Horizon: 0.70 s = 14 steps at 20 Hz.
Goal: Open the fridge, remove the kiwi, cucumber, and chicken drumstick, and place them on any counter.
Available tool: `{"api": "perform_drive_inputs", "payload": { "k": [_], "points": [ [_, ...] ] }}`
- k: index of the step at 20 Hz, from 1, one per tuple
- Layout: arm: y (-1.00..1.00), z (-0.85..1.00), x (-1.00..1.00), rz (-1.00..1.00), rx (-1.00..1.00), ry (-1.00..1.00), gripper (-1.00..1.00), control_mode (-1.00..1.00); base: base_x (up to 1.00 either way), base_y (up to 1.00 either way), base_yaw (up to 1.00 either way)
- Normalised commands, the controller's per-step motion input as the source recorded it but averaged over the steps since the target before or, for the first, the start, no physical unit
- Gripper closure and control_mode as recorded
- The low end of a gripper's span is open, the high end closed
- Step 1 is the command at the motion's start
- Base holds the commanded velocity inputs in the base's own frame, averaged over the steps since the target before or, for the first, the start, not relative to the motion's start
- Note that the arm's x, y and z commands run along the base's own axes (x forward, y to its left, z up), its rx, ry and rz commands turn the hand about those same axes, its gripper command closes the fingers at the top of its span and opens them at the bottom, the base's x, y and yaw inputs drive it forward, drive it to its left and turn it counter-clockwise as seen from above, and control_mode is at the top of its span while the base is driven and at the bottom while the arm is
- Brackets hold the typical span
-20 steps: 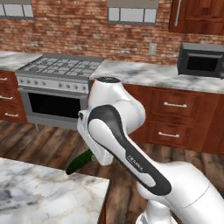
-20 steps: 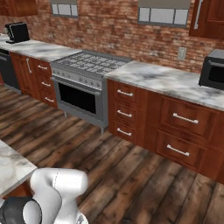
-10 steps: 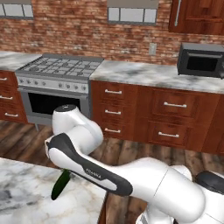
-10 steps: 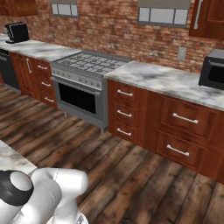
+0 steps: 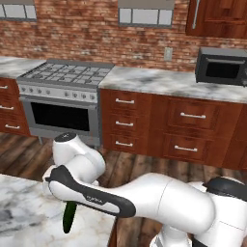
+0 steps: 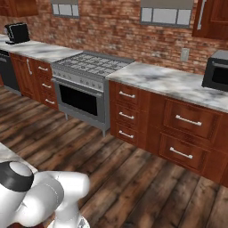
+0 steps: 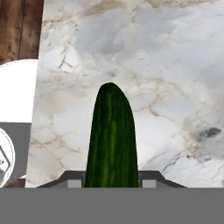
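Fingers (image 7: 112,183) clamp cucumber (image 7: 111,140) (end-on) above counter (image 7: 175,65).

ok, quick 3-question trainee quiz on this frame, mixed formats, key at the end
1. True or false: the jaws are shut on the cucumber.
2. What is directly under the cucumber? A) wood floor B) marble counter C) stove top
3. Fill in: in the left base view, the appliance at the far right on the back counter is a ____.

Key: 1 true; 2 B; 3 microwave
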Motion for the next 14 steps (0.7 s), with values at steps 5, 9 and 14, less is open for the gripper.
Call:
{"api": "perform_drive_inputs", "payload": {
  "k": [5,9,14],
  "points": [
    [0.0,-0.77,0.02,0.29,0.16,-0.04,1.0,-1.0,0.0,0.0,0.0],
    [0.05,-0.6,0.24,0.26,0.12,-0.01,1.0,-1.0,0.0,0.0,0.0],
    [0.14,-0.52,0.22,0.2,0.07,0.0,1.0,-1.0,0.0,0.0,0.0]
  ]
}}
